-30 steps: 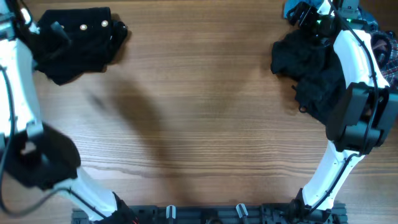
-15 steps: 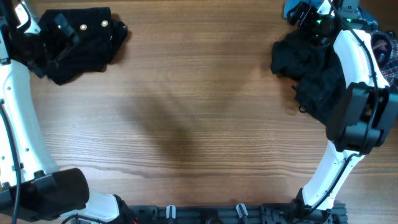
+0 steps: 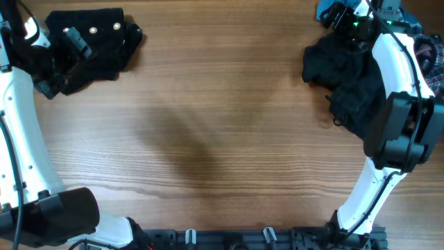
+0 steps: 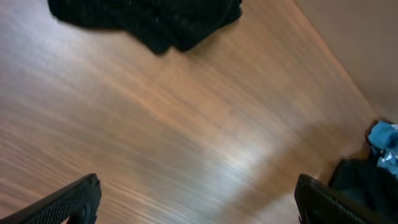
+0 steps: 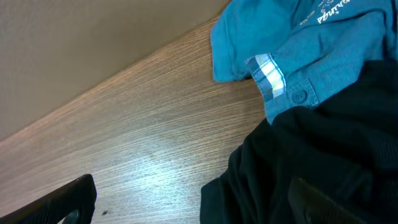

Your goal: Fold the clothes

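A folded black garment (image 3: 97, 42) with small white buttons lies at the far left of the table; its edge shows at the top of the left wrist view (image 4: 149, 18). My left gripper (image 3: 69, 42) is over its left part, jaws open and empty (image 4: 199, 199). A crumpled black garment (image 3: 347, 76) lies in a pile at the far right, with a blue shirt (image 5: 298, 43) behind it. My right gripper (image 3: 343, 17) hovers at the top of that pile, jaws open, one finger over the black cloth (image 5: 323, 162).
The wooden table (image 3: 222, 139) spreads between the two piles. A plaid cloth (image 3: 433, 62) lies at the right edge. A black rail (image 3: 229, 239) runs along the front edge.
My left arm rose a little by the folded black garment and shifted slightly right and toward me. The right arm has not moved.
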